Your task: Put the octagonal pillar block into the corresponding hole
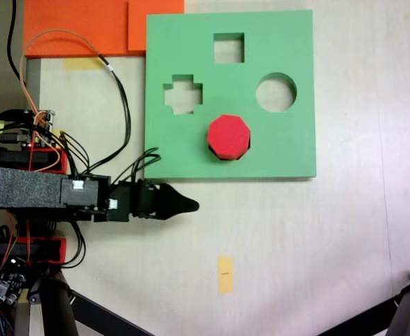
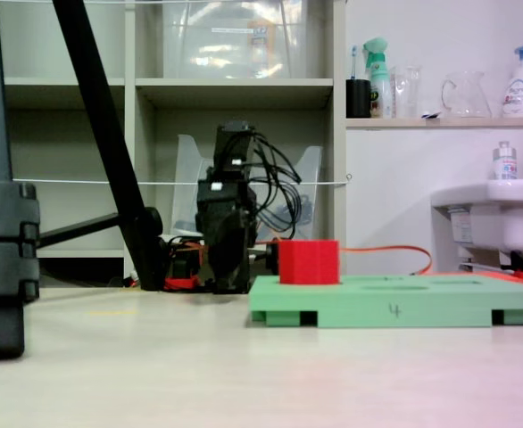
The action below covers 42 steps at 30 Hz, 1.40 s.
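Block: octagonal pillar block (image 1: 228, 135) sits over the corresponding hole (image 1: 222, 157) of green board (image 1: 289, 154), not in it (image 2: 309, 261).
Gripper (image 1: 191, 205): off the board edge, holding nothing, jaw gap unreadable.
Clutter: tripod leg (image 2: 101, 134) near the arm, yellow tape (image 1: 224, 274).

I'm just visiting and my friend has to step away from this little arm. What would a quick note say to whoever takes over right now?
Gripper: off the board, over bare table near the board's lower edge in the top-down fixed view, holding nothing; whether it is open or shut cannot be told.
Octagonal pillar block: sitting on top of its eight-sided hole in the green board, slightly askew, and still standing proud of the surface in the low fixed view.
Done: block brought to its hole, arm clear.
Left: line the block up with its hole and press it in.
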Each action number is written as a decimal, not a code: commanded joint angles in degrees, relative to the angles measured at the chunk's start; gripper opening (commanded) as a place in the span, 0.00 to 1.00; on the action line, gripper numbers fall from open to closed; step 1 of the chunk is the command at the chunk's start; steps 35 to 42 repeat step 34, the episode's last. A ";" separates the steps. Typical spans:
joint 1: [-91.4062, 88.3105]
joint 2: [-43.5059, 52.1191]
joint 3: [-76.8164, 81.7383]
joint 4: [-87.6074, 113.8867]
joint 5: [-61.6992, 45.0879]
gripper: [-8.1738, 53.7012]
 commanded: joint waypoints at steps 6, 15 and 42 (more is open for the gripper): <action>-0.35 4.04 18.46 -17.31 0.53 0.75; 0.79 3.96 20.83 -18.19 2.20 0.69; 0.79 3.96 20.74 -18.19 2.20 0.69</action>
